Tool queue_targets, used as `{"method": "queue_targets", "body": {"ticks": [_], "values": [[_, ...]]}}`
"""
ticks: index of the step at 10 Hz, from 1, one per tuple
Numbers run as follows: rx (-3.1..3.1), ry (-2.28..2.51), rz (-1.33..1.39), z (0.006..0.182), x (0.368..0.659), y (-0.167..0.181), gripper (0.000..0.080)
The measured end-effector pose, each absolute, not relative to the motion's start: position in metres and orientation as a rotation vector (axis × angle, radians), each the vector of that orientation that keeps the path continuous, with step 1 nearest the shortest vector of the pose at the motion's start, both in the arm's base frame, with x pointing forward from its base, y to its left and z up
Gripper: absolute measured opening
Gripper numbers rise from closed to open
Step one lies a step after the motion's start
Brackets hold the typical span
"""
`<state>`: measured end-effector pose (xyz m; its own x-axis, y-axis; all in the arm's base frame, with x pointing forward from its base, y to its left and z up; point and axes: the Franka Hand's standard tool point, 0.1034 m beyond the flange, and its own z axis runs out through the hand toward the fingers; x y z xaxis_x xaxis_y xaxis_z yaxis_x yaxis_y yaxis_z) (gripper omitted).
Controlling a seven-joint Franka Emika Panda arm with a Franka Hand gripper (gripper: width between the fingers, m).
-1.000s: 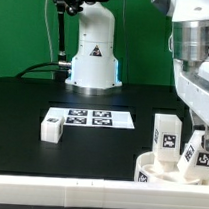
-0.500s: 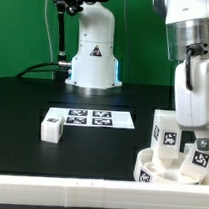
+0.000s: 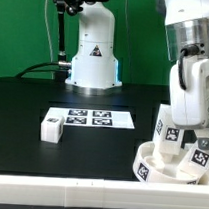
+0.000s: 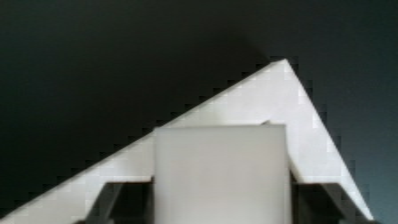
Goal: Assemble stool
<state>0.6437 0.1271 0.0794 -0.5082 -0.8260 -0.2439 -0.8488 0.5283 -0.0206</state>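
gripper (image 4: 217,202) has shifted over seat (image 3: 157,164), clamping leg (image 4: 221,160); seat's edge cropped

Three legs (image 3: 52,129) (one set apart), one seat disc (image 3: 155,169), one marker board (image 3: 90,118).

We find the ext. view bright, evenly lit, fairly sharp; wrist view's dark, its leg (image 4: 219,170) blurred & washed out.

The Panda arm (image 3: 192,38) is glossy white with rounded, grey-shaded segments; its domed base (image 3: 92,37) carries a black triangular sticker (image 3: 96,53); the gripper (image 4: 217,205) has dark fingers (image 4: 121,203).
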Motion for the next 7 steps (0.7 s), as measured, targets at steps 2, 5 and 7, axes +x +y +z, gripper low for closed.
{"method": "queue_targets", "body": {"ticks": [2,5,7], "values": [[-1.452,2.522,0.145,0.079,0.644,0.127,0.0375],[-1.585,2.43,0.12,0.092,0.648,0.116,0.0626],[-1.723,2.314,0.063,0.106,0.653,0.091,0.0645]]}}
